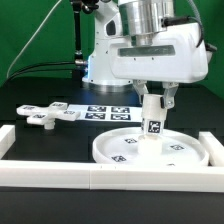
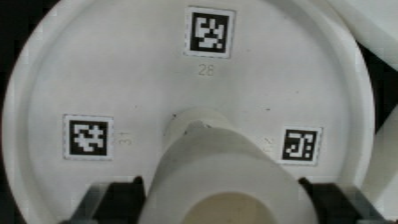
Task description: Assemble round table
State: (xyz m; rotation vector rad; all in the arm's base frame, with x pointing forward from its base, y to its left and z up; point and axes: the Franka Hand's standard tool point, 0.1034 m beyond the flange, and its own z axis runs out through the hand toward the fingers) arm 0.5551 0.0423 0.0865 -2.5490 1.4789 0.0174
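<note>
Nearest the viewer, a white border rail (image 1: pixel 120 181) runs across the black tabletop (image 1: pixel 40 148), well in from its near edge, apparently fencing the work area so that loose parts cannot slide off. Just behind it lies the round disc (image 1: pixel 108 152), rim up, its tagged inner face exposed to receive the next part. Over the middle of the disc the tool (image 1: pixel 156 106) hangs slightly tilted from the arm, closed on the post (image 1: pixel 153 126). The wrist view confirms the grip, showing the post clamped between dark pads (image 2: pixel 331 197) on either side. The post is held nearly upright over the disc, presumably so that its lower end meets the centre without jamming. That end appears to touch the disc, but whether it is seated cannot be told. Toward the exterior view's left, well apart from the disc, the cross-shaped foot (image 1: pixel 48 116) lies flat, out of the arm's way. The marker board (image 1: pixel 106 112) lies just beside the foot, on the far side of the disc. Judged stage: post being joined to disc, foot not yet mounted. Too much tilt or a premature release would risk a crooked joint.
</note>
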